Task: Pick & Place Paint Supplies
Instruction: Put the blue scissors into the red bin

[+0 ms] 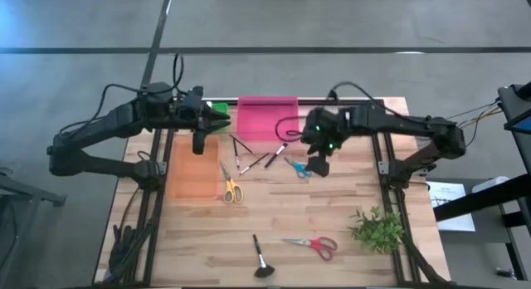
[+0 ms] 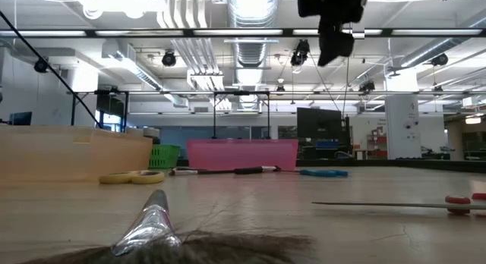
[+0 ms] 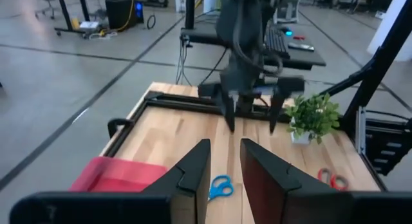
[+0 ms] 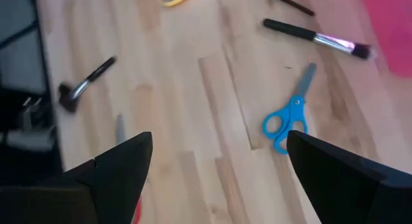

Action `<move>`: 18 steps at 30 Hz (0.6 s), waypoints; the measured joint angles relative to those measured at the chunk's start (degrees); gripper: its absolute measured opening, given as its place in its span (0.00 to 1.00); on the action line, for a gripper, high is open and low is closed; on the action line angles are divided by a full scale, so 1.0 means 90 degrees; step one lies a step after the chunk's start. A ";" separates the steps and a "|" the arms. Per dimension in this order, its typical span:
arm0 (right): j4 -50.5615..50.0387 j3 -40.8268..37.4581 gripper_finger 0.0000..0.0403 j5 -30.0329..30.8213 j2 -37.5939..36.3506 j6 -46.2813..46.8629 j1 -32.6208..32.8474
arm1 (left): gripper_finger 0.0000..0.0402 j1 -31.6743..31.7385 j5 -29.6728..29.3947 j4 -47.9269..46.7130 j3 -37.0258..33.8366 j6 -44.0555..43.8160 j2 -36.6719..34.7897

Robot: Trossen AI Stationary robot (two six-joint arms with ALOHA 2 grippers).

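My right gripper (image 1: 319,166) hangs open above the table, with the blue scissors (image 4: 286,118) lying flat just beside and below it. My left gripper (image 3: 224,176) is raised over the far edge of the orange bin (image 1: 192,168); its fingers stand a narrow gap apart with nothing between them. Yellow scissors (image 1: 231,189) lie by the orange bin. Four slim brushes (image 1: 242,156) (image 1: 275,154) lie in front of the pink bin (image 1: 267,117). Red scissors (image 1: 314,245) and a wide brush (image 1: 261,260) lie near the table's front edge.
A green leafy plant (image 1: 377,227) stands at the near right. A green basket (image 2: 163,155) sits at the far left beside the pink bin. Bare wood lies in the middle of the table, between the yellow scissors and the plant.
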 joint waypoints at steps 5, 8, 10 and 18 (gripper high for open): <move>0.1479 -0.1340 0.80 0.0954 -0.0442 0.1002 0.0352 | 0.23 0.0000 -0.0027 0.0289 -0.0026 0.0008 0.0000; 0.2009 -0.1877 0.70 0.1020 -0.0435 0.1321 0.0416 | 0.23 0.0000 -0.0024 0.0289 -0.0029 0.0010 0.0012; 0.2233 -0.2174 0.64 0.1027 -0.0339 0.1351 0.0464 | 0.23 0.0000 -0.0025 0.0286 -0.0031 0.0022 0.0012; 0.2738 -0.2051 0.48 0.0990 0.0497 0.1903 0.0276 | 0.23 0.0002 -0.0024 0.0281 -0.0031 0.0001 0.0005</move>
